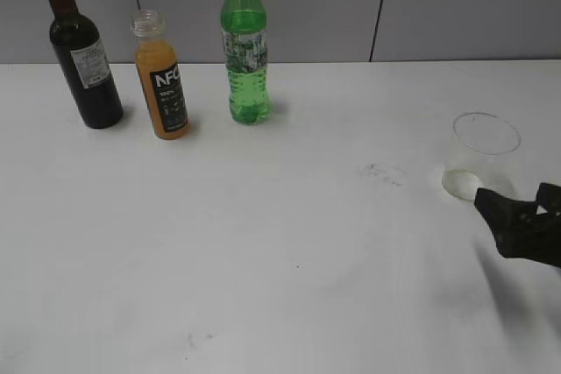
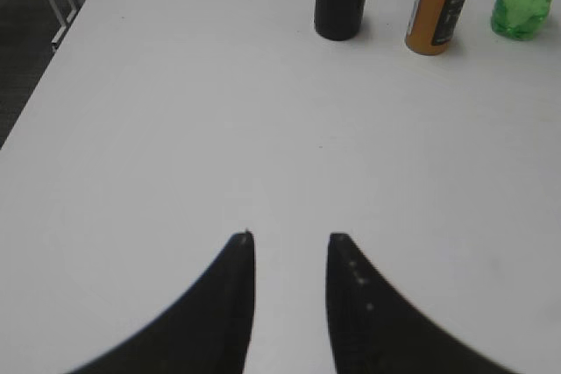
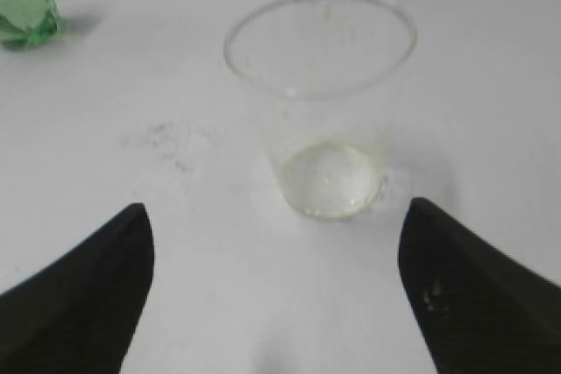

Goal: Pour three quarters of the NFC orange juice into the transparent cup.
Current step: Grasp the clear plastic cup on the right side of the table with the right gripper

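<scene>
The NFC orange juice bottle (image 1: 161,76) stands upright at the back left, capless, nearly full; its lower part shows in the left wrist view (image 2: 443,2). The transparent cup (image 1: 480,157) stands empty at the right, and in the right wrist view (image 3: 323,102) it stands just ahead of the jaws. My right gripper (image 1: 517,212) (image 3: 276,216) is open wide and empty, just short of the cup. My left gripper (image 2: 289,238) is open and empty over bare table, far from the bottles; it does not show in the exterior view.
A dark wine bottle (image 1: 81,50) stands left of the juice, and a green bottle with a yellow cap (image 1: 244,45) stands right of it. A faint smudge (image 1: 381,172) marks the white table (image 1: 280,260). The table's left edge shows in the left wrist view (image 2: 44,59).
</scene>
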